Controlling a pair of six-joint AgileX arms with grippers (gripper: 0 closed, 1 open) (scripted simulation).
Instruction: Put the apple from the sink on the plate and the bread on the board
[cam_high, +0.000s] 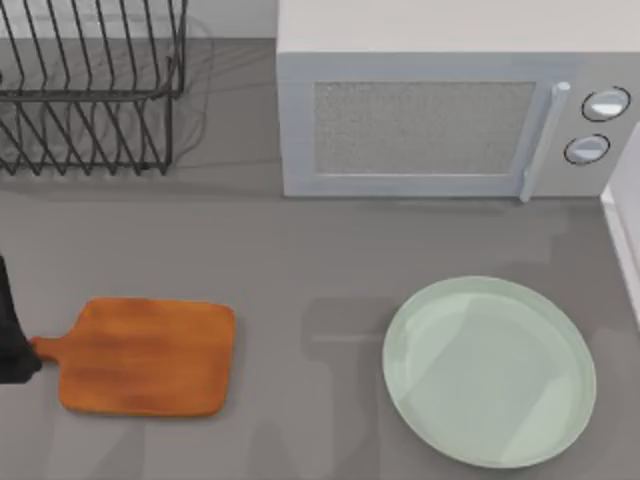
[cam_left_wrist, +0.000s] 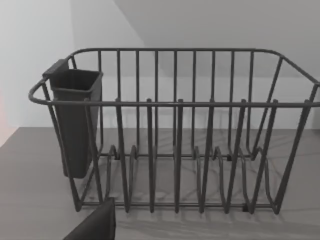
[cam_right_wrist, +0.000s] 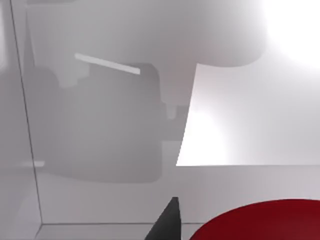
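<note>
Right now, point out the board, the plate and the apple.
board (cam_high: 150, 358): top view, middle of its wooden face.
plate (cam_high: 490, 372): top view, bare middle of the dish.
apple (cam_right_wrist: 260, 222): right wrist view, its glossy red top surface.

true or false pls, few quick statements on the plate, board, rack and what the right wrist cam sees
1. The plate has nothing on it. True.
2. The bread lies on the board. False: the board is bare.
3. The board's handle points toward the table's left edge. True.
4. The dish rack holds stacked dishes. False: it carries just a dark cup-like holder at one end.
5. The right wrist view shows a red rounded thing, likely the apple, close below the camera against white walls. True.
</note>
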